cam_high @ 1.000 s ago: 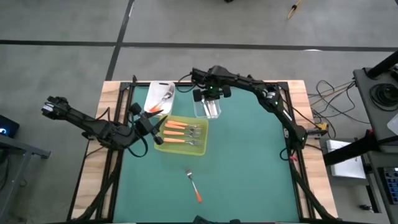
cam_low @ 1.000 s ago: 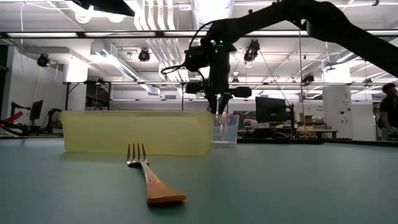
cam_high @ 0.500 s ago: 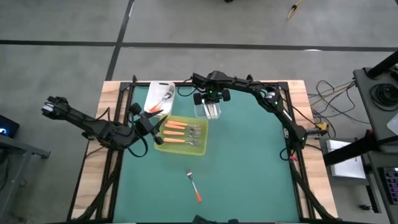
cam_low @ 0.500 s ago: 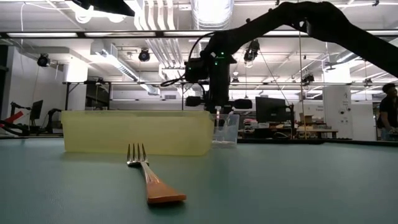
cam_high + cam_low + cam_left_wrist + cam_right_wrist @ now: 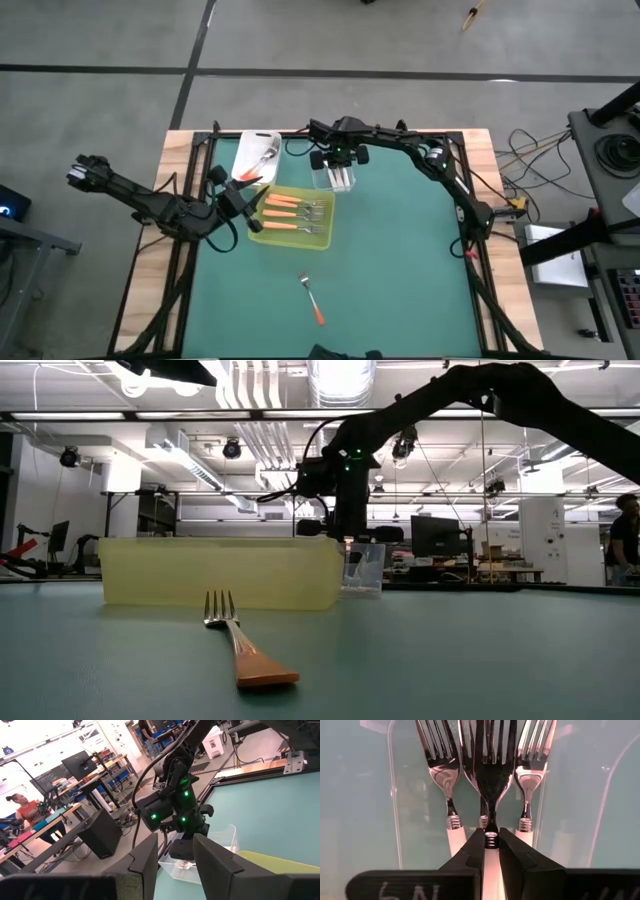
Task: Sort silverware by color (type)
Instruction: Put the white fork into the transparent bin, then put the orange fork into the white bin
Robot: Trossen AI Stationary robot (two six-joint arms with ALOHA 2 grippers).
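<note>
The right gripper [image 5: 338,168] hung low over the clear tub [image 5: 335,177] at the far side of the green table [image 5: 400,250], its jaws pinched nearly shut on the white handle of a fork [image 5: 491,780], just below the metal collar. That fork lay over three other white-handled forks [image 5: 436,765] already in the tub, tines pointing the same way. The left gripper [image 5: 245,203] waited at the near-left edge of the yellow-green tray [image 5: 300,239], jaws roughly half open and holding nothing. Inside the tray lay several orange-handled forks [image 5: 283,213], side by side. A white tub [image 5: 245,152] behind the tray held orange-handled utensils [image 5: 265,157]; their exact type could not be told. One orange-handled fork [image 5: 240,645] lay alone on the table, well apart from the tray, nearer the front edge. In the left wrist view a person [image 5: 24,810] sat at a desk in the room beyond.
</note>
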